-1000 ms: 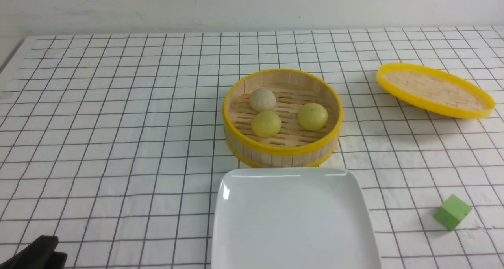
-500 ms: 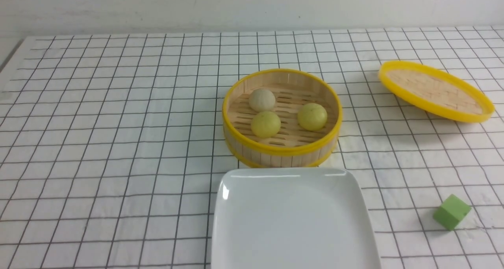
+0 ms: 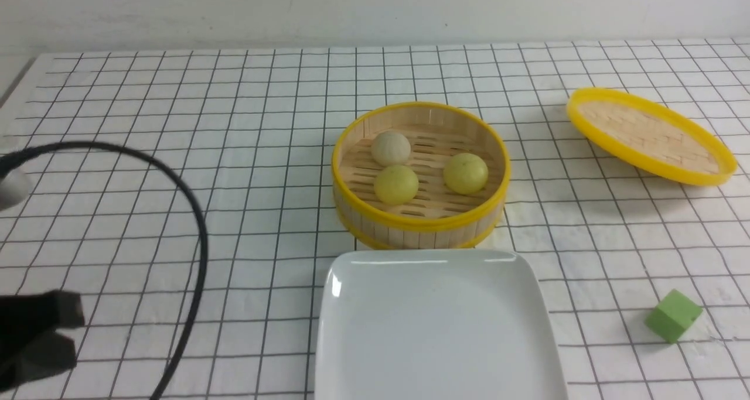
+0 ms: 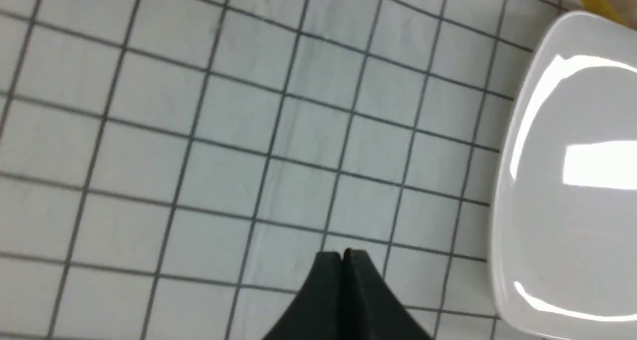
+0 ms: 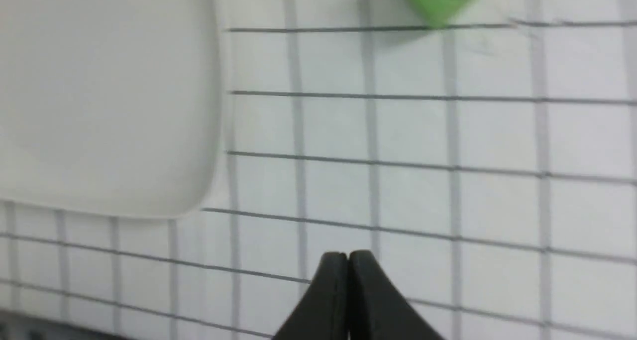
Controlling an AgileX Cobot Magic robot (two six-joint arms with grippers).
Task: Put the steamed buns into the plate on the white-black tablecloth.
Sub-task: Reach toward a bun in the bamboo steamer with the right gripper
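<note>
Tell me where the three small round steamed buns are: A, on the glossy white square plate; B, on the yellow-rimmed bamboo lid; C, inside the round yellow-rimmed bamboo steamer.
C. The beige-white steamed bun, the nearer pale yellow-green bun and the other yellow-green bun all lie on the slatted floor of the round yellow-rimmed bamboo steamer; the glossy white square plate holds nothing.

Round bamboo steamer (image 3: 420, 224), yellow-rimmed, stands upright and uncovered. Its yellow-rimmed lid (image 3: 650, 135) lies tilted, well apart to the steamer's right and slightly farther back. A green cube (image 3: 672, 315) sits right of the steamer, nearer the camera.
</note>
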